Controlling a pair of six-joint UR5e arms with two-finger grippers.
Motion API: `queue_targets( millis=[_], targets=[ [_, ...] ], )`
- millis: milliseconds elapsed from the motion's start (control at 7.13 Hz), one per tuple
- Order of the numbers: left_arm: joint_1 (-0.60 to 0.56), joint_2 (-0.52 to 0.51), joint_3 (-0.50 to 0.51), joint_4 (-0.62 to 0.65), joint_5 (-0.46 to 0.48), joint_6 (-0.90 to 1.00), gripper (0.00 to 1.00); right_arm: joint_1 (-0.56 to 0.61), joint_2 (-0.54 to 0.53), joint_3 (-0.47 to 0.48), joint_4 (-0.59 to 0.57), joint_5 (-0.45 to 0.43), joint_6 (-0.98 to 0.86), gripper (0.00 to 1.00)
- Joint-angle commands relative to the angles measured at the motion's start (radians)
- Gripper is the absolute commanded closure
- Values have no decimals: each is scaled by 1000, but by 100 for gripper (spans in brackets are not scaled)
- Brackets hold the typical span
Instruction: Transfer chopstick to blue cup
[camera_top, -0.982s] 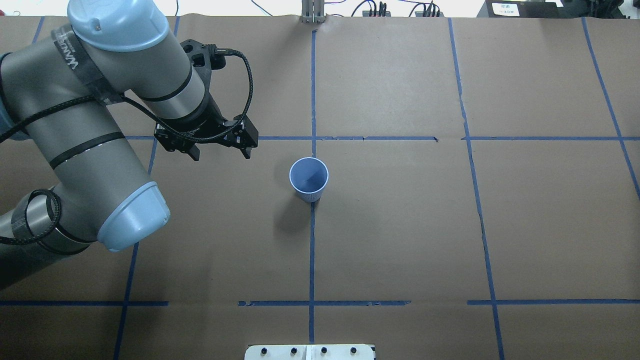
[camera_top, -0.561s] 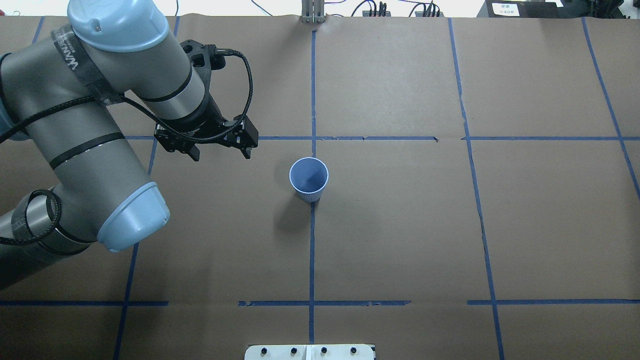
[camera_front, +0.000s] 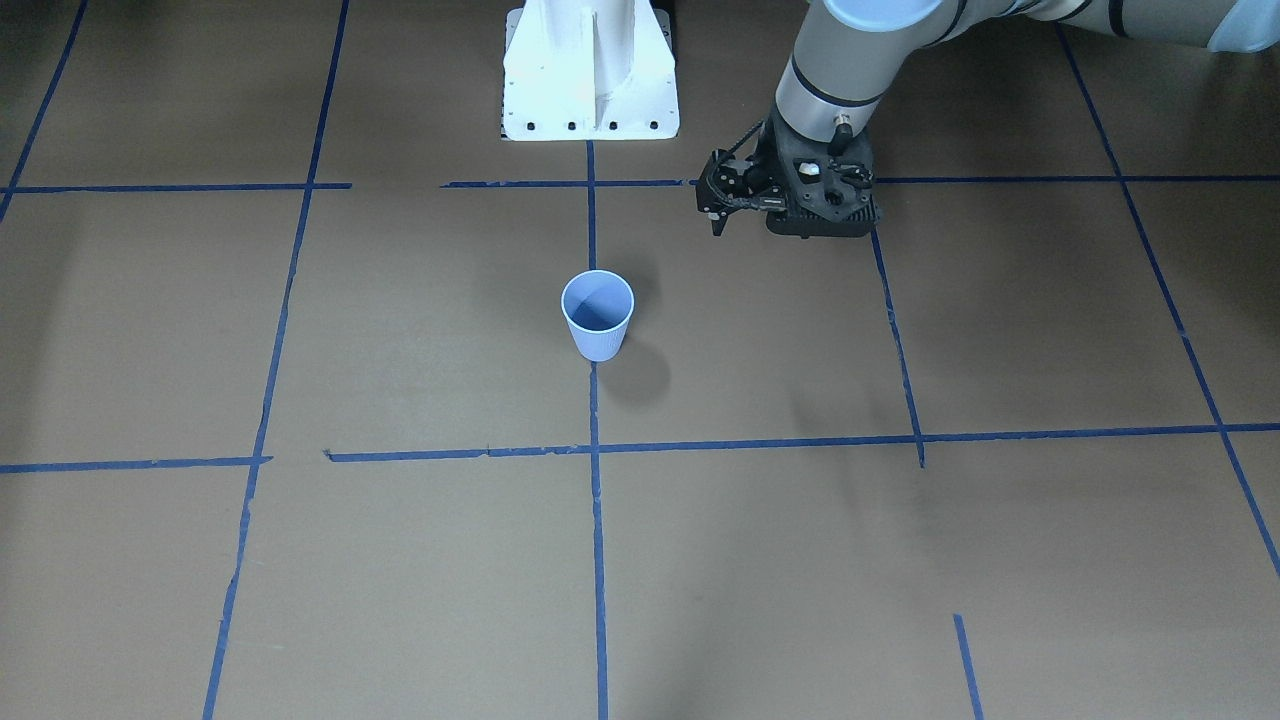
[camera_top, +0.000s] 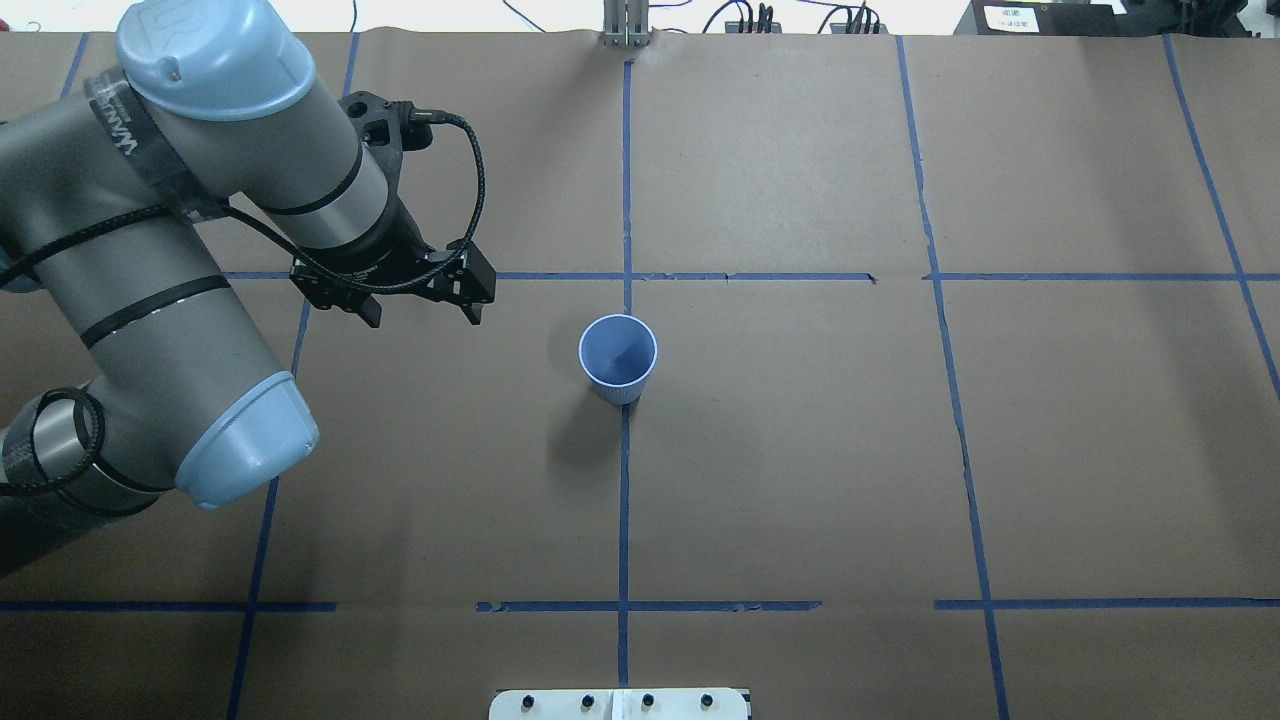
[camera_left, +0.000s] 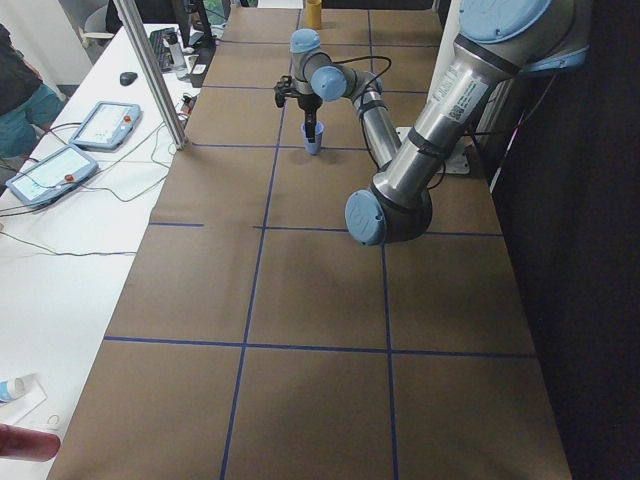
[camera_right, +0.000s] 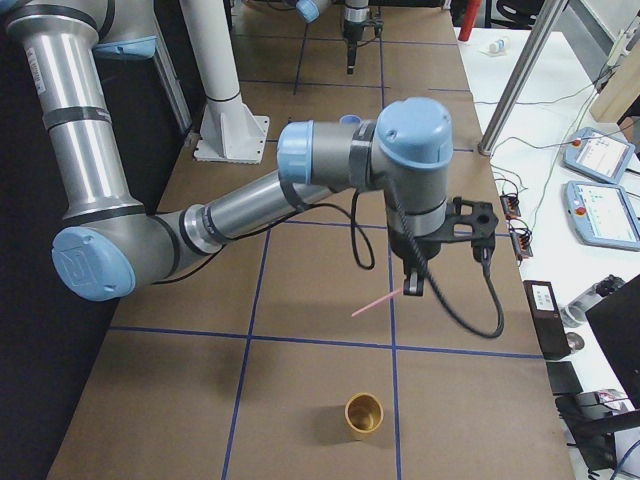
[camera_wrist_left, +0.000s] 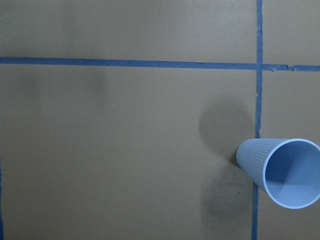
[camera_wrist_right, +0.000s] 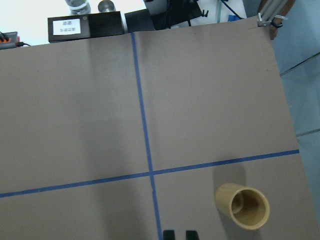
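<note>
The blue cup stands upright near the table's middle, on a blue tape line; it also shows in the front view and at the right edge of the left wrist view. Its inside looks empty. My left gripper is open and empty, hovering to the left of the cup. My right gripper is off the overhead view, above the table's right end. It is shut on a pale pink chopstick that juts out sideways. Its fingertips show close together at the bottom of the right wrist view.
A tan bamboo cup stands on the table below my right gripper, also in the right wrist view. The white robot base is at the table's near edge. Blue tape lines grid the brown table.
My left arm has moved a little to the left, away from the blue cup, with the gripper still open. The cup has not moved.
</note>
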Motion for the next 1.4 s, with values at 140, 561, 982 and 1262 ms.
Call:
queue_targets(
  millis=[140, 561, 982, 1262],
  targets=[
    [-87, 84, -26, -3, -1, 179, 0, -305, 147, 141, -56, 21, 493, 100],
    [-217, 223, -62, 0, -6, 459, 0, -602, 285, 227, -10, -62, 842, 100],
    [-367, 317, -53, 2, -10, 720, 0, -923, 468, 249, 63, -360, 1161, 100],
    [-452, 386, -49, 2, -12, 863, 0, -1128, 568, 225, 66, -587, 1275, 100]
  ],
)
